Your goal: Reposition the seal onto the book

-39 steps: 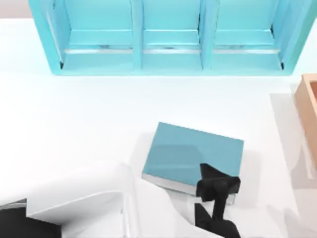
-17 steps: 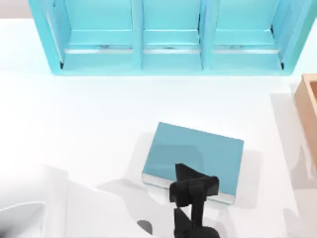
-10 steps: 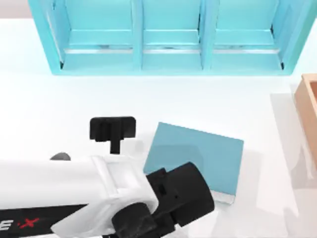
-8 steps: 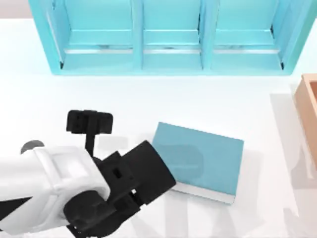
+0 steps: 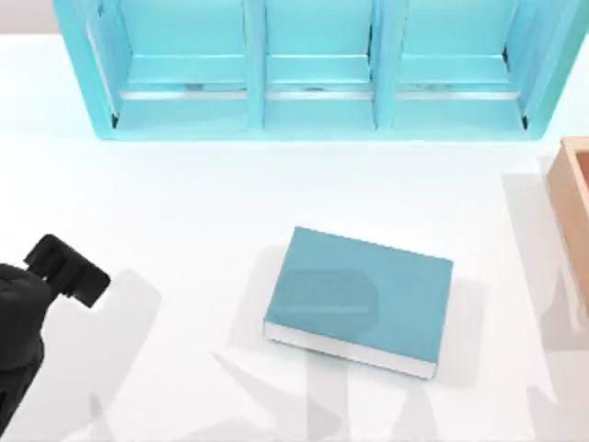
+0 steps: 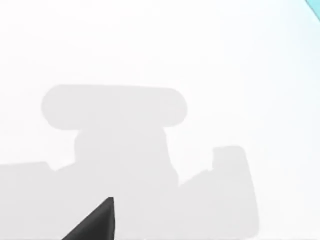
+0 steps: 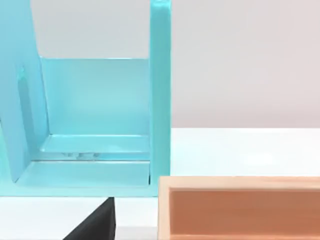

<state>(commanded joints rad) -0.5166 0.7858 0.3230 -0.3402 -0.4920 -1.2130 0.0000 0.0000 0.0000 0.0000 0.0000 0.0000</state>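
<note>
Left gripper [image 5: 64,270] sits at the top view's left edge, well left of the book [image 5: 359,299]; its arm is cut off there, finger state unreadable. Wooden box [image 5: 572,198] is cropped by the right edge, shelf unit [image 5: 313,69] by the top.

Our left arm [image 5: 28,318] shows at the top view's left edge as a matte black, rounded bulk ending in a squarish black block with blunt corners. In each wrist view, a plain black wedge of our own hardware [image 6: 95,222] pokes in, flat-sided and sharp-tipped [image 7: 95,222], unmarked.
</note>
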